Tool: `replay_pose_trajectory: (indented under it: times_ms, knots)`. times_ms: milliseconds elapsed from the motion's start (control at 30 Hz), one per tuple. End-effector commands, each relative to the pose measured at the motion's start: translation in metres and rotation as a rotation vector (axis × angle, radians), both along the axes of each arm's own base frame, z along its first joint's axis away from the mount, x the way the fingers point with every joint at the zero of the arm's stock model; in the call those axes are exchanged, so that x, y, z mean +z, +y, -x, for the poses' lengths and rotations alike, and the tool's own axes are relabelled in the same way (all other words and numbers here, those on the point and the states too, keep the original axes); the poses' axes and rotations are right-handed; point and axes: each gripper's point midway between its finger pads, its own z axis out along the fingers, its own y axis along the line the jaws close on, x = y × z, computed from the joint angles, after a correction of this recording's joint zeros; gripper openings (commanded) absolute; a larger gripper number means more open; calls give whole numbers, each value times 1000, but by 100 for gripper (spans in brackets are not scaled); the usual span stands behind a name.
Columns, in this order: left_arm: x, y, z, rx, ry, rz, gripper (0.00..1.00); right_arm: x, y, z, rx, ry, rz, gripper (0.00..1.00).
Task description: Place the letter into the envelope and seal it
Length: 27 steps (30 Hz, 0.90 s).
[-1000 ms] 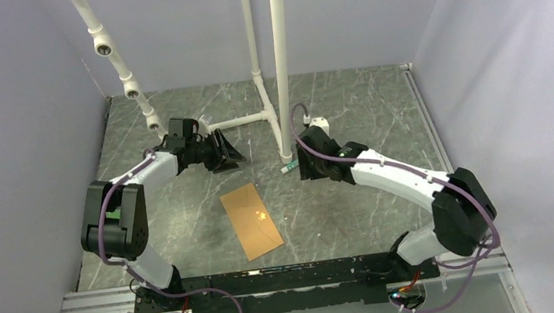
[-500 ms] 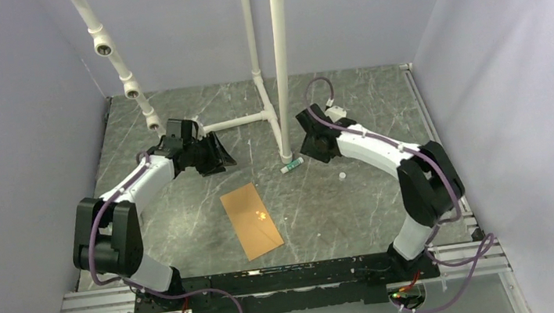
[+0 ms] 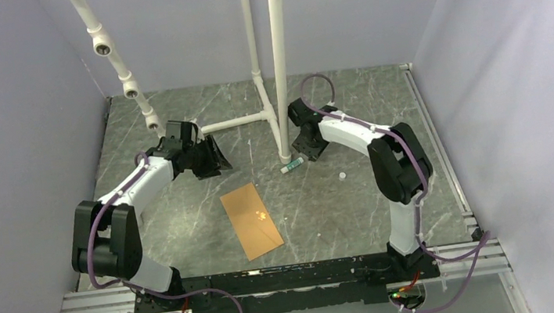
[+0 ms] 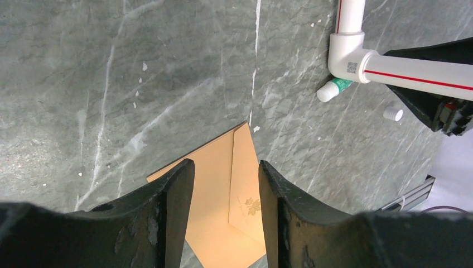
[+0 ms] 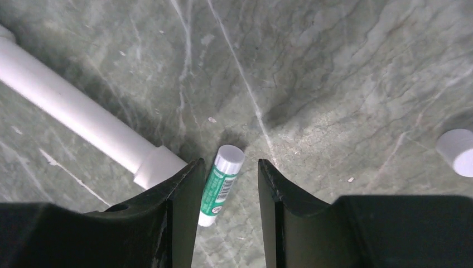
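Envelope of orange-brown kraft paper, a long flat rectangle, lies askew on the grey-green, marble-veined worktop, near its middle and apart from both arms. At the left, the left tool hangs beyond the envelope's far end. Its black, scuffed fingers stand apart with nothing between them, and one sharp corner of the envelope shows through the gap. A paler, pinkish-tan strip, the envelope's flap, bears a small gold leaf print and lies flat along one long side of the envelope. Whether the letter is tucked in cannot be told. Further right stands a smooth white plastic pipe frame, and at its foot lies a small cylindrical glue stick, white with a green label. The right tool is poised over the stick, fingers spread and not clamped on it. A small round white cap lies to the right, apart from the stick.
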Motion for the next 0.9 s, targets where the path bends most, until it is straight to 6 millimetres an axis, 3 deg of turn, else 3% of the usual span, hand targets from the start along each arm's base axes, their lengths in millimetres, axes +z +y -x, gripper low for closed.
replay_pose_trajectory:
  times_ms: [0, 267, 633, 767, 867]
  knots:
    - [8, 6, 3, 0, -36, -26, 51, -14, 10, 8, -46, 83, -57, 44]
    - [3, 11, 6, -3, -19, -57, 51, -20, 19, 13, -65, 116, -132, 43]
    - [2, 10, 5, -2, -13, -54, 52, -43, 22, 31, -143, 243, -180, 43]
    - [2, 11, 6, 2, -10, -53, 52, -50, 18, 35, -175, 262, -180, 40]
    - [3, 11, 6, 1, -12, -52, 52, -54, 13, 38, -187, 269, -167, 33]
